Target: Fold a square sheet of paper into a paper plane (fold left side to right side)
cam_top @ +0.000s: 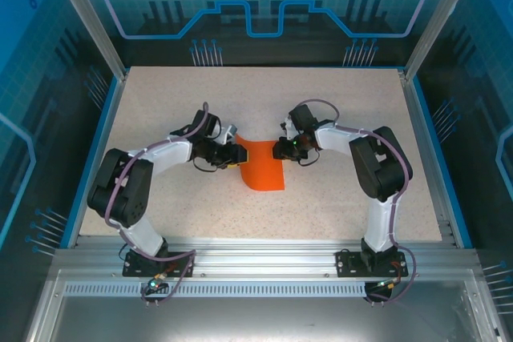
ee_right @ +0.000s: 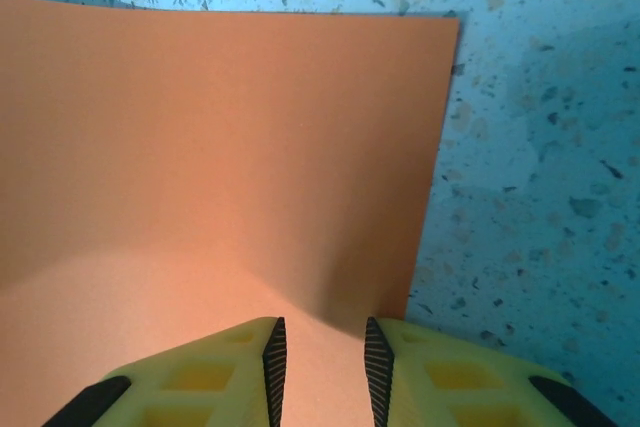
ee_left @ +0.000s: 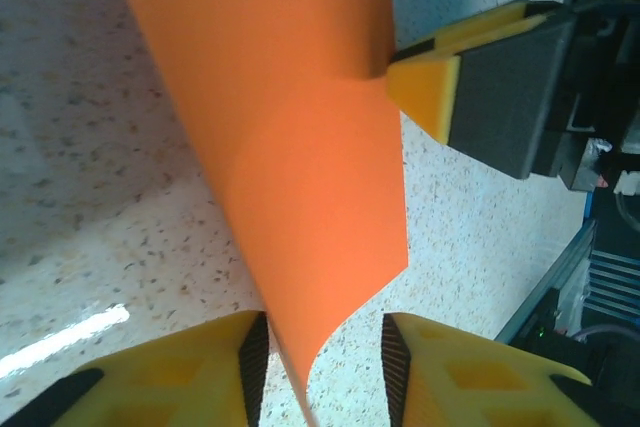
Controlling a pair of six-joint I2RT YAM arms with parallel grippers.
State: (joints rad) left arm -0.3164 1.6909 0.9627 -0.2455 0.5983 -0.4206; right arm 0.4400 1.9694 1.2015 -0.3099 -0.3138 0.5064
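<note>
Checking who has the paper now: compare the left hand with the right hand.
The left hand holds its jaws wide, a corner of the square sheet of paper loose between them; the right hand has its jaws part open near the sheet's edge. The left hand is at the sheet's left edge, the right hand at its right edge. Both are yellow with black pads and face each other across the sheet.

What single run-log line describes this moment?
sheet: curved, partly lifted | left tool: open, straddling edge | right tool: astride opposite edge, grip unclear

one square sheet of paper (cam_top: pixel 263 171), two claws, left claw (cam_top: pixel 235 155) and right claw (cam_top: pixel 277 150), one speckled table (cam_top: pixel 337 102)
</note>
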